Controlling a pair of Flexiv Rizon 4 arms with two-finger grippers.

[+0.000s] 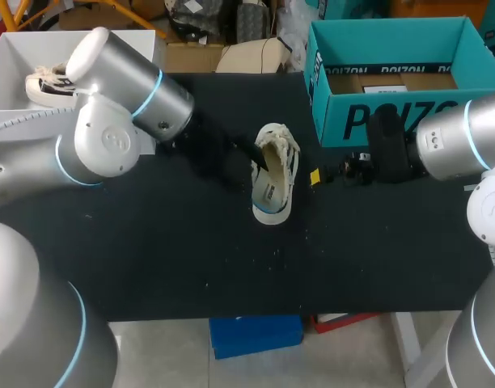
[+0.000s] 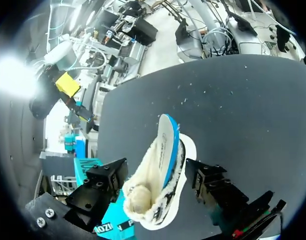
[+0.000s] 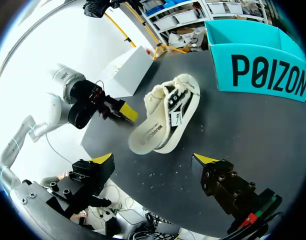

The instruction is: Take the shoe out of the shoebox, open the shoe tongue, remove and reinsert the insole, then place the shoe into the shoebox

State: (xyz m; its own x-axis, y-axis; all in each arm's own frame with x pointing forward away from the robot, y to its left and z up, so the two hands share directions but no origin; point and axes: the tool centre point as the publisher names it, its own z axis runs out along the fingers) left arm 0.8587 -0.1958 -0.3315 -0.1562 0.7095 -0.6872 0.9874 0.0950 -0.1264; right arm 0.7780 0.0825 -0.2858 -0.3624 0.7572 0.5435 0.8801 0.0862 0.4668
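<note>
1. Left pincer [image 1: 255, 158]: it comes in from the left edge of the worktop [image 1: 167, 242] and hovers open above the shoe [image 1: 273, 174]. The left wrist view shows its fingers still apart on either side of the insole, so the pincer does not grip yet. Confirm a hold before you pull.

2. Shoe: it lies in the middle of the worktop, lengthwise from the far edge toward the near edge. In the left wrist view the insole [image 2: 168, 142], white with a blue edge, stands tilted up out of the fleecy lining. The step in hand is therefore judged to be the insole step. Whether the insole is on its way out or back in cannot be told.

3. Move the insole along the length of the shoe, not across it. A sideways pull is likely to fold it or snag it on the lining. The shoe looks light and will probably slide or tip under load.

4. Right pincer [image 3: 154, 159]: it is wide open and empty, just right of the shoe and apart from it. Brace it against the sole's side before the left arm pulls.

5. Shoebox [image 1: 377, 121]: it stands open at the far right corner, well apart from the shoe. Leave it untouched until the insole lies flat.
</note>
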